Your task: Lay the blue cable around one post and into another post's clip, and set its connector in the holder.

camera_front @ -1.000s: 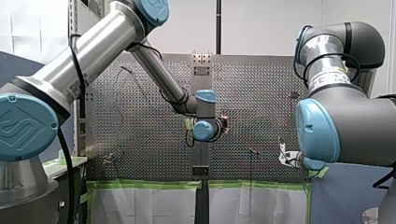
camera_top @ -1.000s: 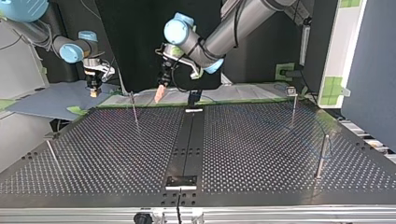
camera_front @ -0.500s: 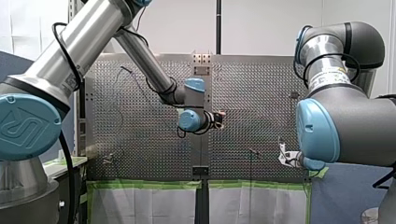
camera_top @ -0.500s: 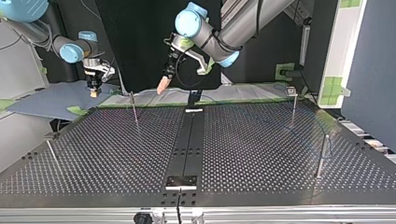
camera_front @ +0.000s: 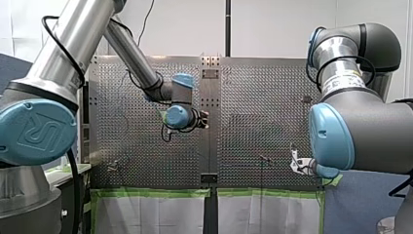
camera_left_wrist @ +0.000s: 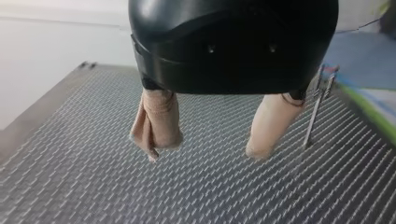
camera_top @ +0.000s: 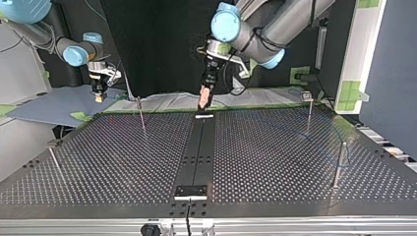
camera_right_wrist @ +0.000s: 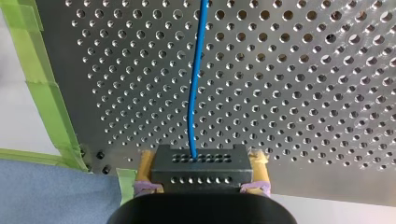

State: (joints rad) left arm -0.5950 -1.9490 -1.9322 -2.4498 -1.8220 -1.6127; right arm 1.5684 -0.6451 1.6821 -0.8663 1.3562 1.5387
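Note:
The blue cable (camera_right_wrist: 196, 79) runs over the perforated table from a black connector block (camera_right_wrist: 201, 176). My right gripper (camera_right_wrist: 201, 161) is shut on that block, its yellow pads at either side. In the top view my right gripper (camera_top: 100, 94) hangs past the table's far left corner. My left gripper (camera_top: 203, 99) hovers over the far end of the centre rail, open and empty. Its beige fingers (camera_left_wrist: 158, 122) point down at the table, with a thin clip post (camera_left_wrist: 316, 105) beside them. In the front view my left gripper (camera_front: 202, 118) is just left of centre.
Thin posts stand at the top view's far left (camera_top: 141, 113), near left (camera_top: 54, 160), far right (camera_top: 309, 110) and right (camera_top: 339, 164). A black rail (camera_top: 196, 147) crosses the table's middle, with a plate (camera_top: 191, 191) at its near end. Green tape edges the far side.
My left arm has swung toward the top view's right, carrying its open gripper from near the far-left post to above the rail's far end. My right arm has stayed still.

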